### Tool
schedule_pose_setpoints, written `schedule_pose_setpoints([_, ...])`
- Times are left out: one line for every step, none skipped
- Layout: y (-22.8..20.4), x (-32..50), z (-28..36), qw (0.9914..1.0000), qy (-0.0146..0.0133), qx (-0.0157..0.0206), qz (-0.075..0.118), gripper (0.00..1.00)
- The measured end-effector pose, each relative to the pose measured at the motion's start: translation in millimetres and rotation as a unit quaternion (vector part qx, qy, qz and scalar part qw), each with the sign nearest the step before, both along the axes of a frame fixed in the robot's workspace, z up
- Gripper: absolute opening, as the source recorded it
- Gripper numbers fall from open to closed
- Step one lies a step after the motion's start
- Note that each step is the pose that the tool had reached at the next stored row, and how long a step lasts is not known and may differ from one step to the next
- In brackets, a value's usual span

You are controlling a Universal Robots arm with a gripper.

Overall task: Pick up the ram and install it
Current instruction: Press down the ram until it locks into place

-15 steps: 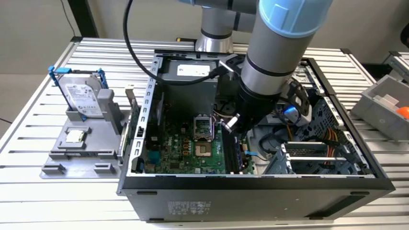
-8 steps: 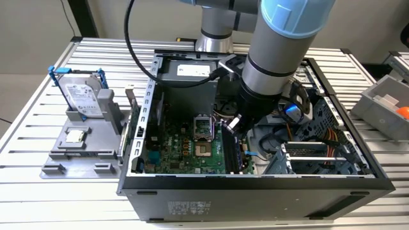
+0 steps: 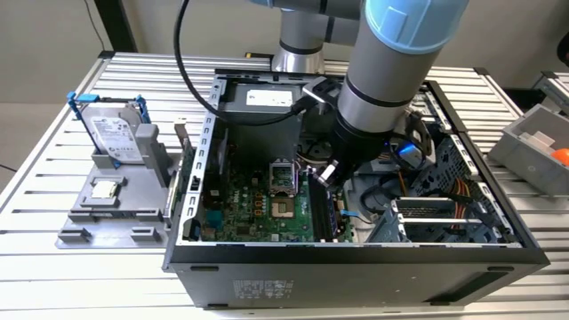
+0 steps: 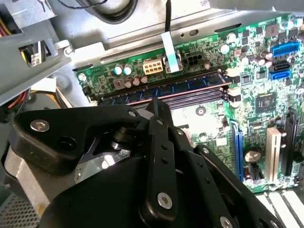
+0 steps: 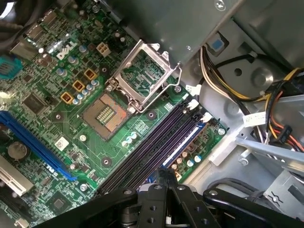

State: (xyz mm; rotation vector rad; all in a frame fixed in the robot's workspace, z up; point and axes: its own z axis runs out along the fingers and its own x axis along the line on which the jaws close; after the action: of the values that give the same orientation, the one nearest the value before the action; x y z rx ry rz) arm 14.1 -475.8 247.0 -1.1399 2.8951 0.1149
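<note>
The ram [image 4: 159,89] is a long, thin, dark blue stick with black chips. It stands on edge in a slot at the motherboard's [image 4: 266,71] edge, parallel to the empty slots beside it.

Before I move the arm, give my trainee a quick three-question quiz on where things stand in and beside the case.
1. True or false: the ram lies along a slot on the motherboard.
2. Where is the hard drive? A. flat on the motherboard; B. on the grey fixture at the exterior view's left; C. inside the computer case.
3. Which part of the motherboard is the claw nearest to?

Key: 1. True. 2. B. 3. The memory slots.
</note>
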Motion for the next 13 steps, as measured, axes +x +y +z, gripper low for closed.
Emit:
schedule_pose_setpoints([0.0,0.1,0.0,0.99999,0.0000,0.0001,0.005,0.00])
schedule_pose_setpoints([0.0,0.3,0.0,0.99995,0.0000,0.0003,0.010,0.00])
schedule_pose_setpoints([0.0,0.4,0.0,0.99988,0.0000,0.0005,0.015,0.00])
schedule_pose_setpoints([0.0,0.6,0.0,0.99978,0.0000,0.0007,0.021,0.00])
schedule_pose_setpoints([0.0,0.7,0.0,0.99966,0.0000,0.0009,0.026,0.00])
schedule_pose_setpoints([0.0,0.9,0.0,0.99950,0.0000,0.0012,0.032,0.00])
schedule_pose_setpoints([0.0,1.0,0.0,0.99931,0.0000,0.0014,0.037,0.00])
schedule_pose_setpoints([0.0,1.2,0.0,0.99911,0.0000,0.0015,0.042,0.00])
schedule_pose_setpoints([0.0,1.4,0.0,0.99887,0.0000,0.0018,0.047,0.00])
schedule_pose_setpoints([0.0,1.6,0.0,0.99860,0.0000,0.0020,0.053,0.00])
schedule_pose_setpoints([0.0,1.7,0.0,0.99831,0.0000,0.0022,0.058,0.00])
schedule_pose_setpoints([0.0,1.9,0.0,0.99798,0.0000,0.0024,0.063,0.00])
schedule_pose_setpoints([0.0,2.0,0.0,0.99763,0.0000,0.0026,0.069,0.00])
